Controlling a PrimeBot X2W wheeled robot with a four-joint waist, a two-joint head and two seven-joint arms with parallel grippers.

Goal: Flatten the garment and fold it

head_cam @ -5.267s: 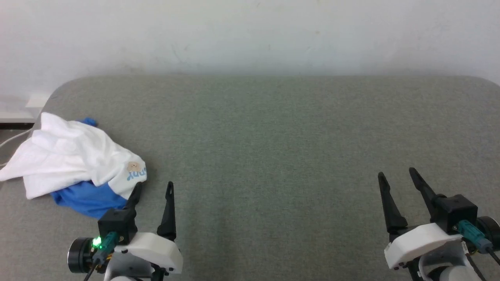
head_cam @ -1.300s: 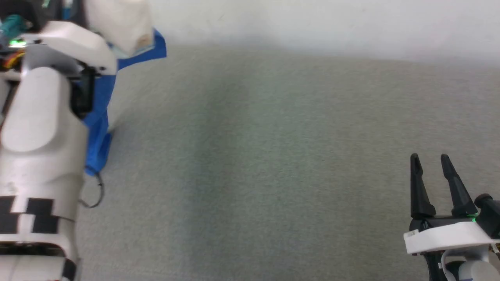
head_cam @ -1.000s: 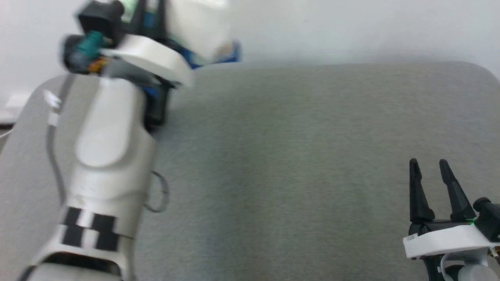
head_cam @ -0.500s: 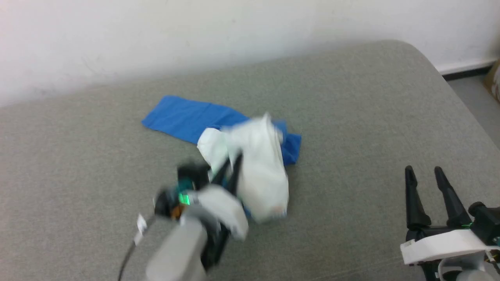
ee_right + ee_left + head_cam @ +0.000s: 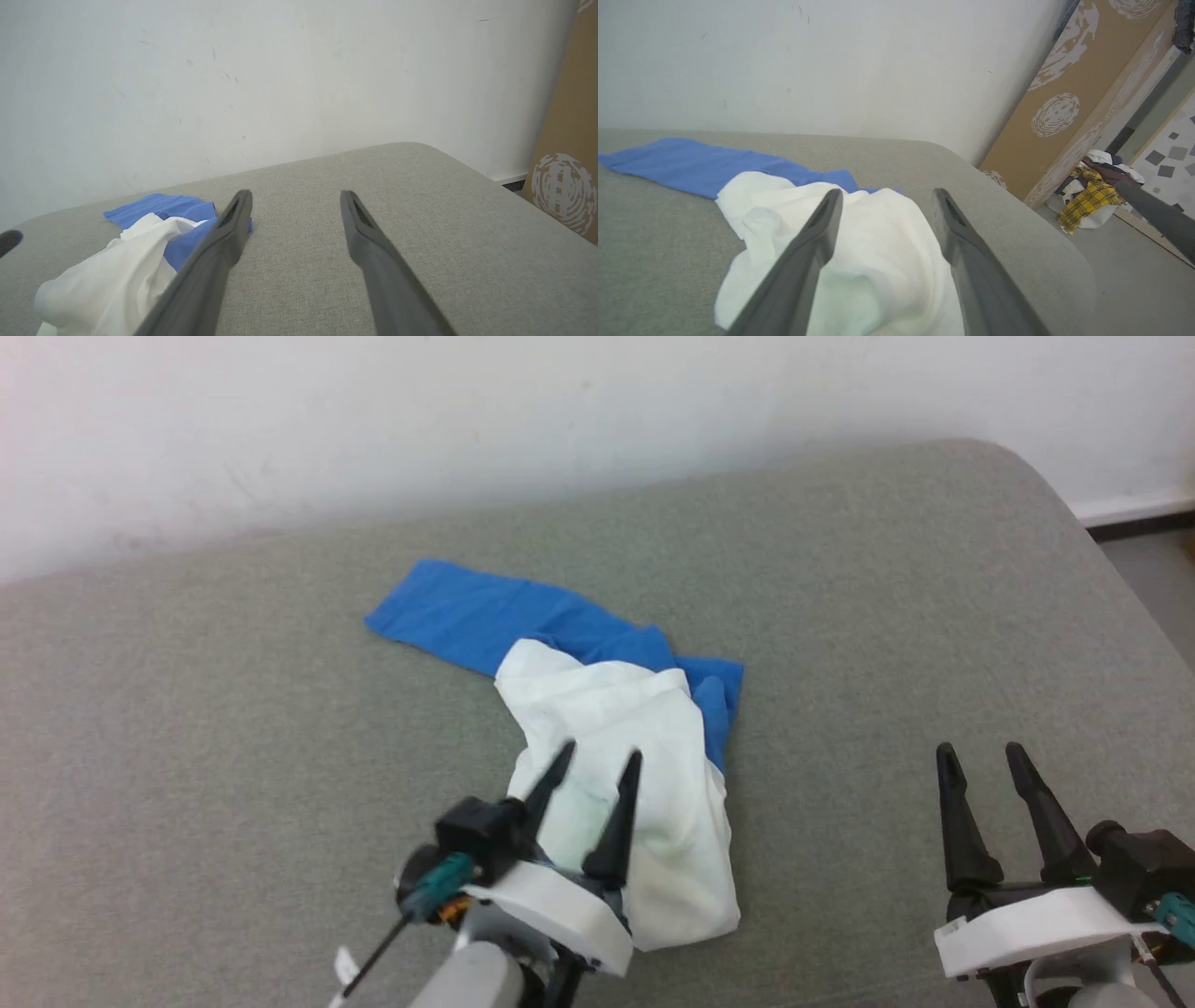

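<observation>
— Whereabouts of the garment (image 5: 644, 728)?

— Crumpled around the middle of the tabletop (image 5: 887, 579), clear of every edge. White bulk heaped toward the near edge. Blue band trailing flat toward the far left, with another blue fold poking out on the side facing the right edge.

— And relative to the left fingers (image 5: 628, 784)?

— Directly ahead of them, with the white cloth behind their tips in the head view. Spread wide, pinching nothing. White mound framed between the two in the left wrist view. Touching the cloth or just above it: cannot tell.

— Right fingers (image 5: 952, 793)?

— Also spread, holding nothing, over bare tabletop toward the near right corner. Garment well apart, off to their left. In the right wrist view, seen beyond the left-hand finger: white heap nearer, blue behind.
</observation>
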